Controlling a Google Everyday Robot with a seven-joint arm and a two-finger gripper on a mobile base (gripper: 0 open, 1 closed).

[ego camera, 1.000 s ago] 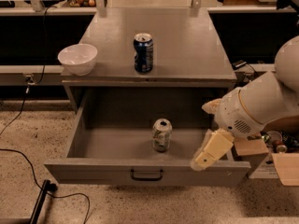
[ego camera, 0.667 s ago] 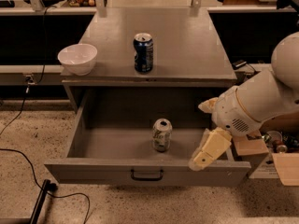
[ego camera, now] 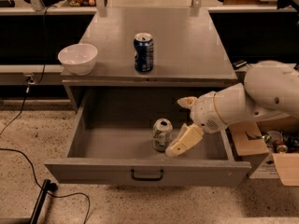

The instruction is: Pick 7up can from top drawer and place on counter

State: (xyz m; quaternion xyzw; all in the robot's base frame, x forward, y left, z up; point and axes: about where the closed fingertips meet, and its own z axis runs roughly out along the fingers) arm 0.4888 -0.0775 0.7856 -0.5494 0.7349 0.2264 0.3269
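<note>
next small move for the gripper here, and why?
Probably ease the gripper sideways toward the 7up can until the can sits between the fingers, and only then close. The can stands upright on the floor of the open top drawer, right beside the gripper. The fingers look spread and hold nothing, and the lower one is next to the can's base.

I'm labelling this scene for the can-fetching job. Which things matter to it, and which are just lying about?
Job: 7up can standing in the top drawer; counter; gripper, open, in the drawer just right of the can.
Lying about: blue can and white bowl on the counter; cardboard box at right.
</note>
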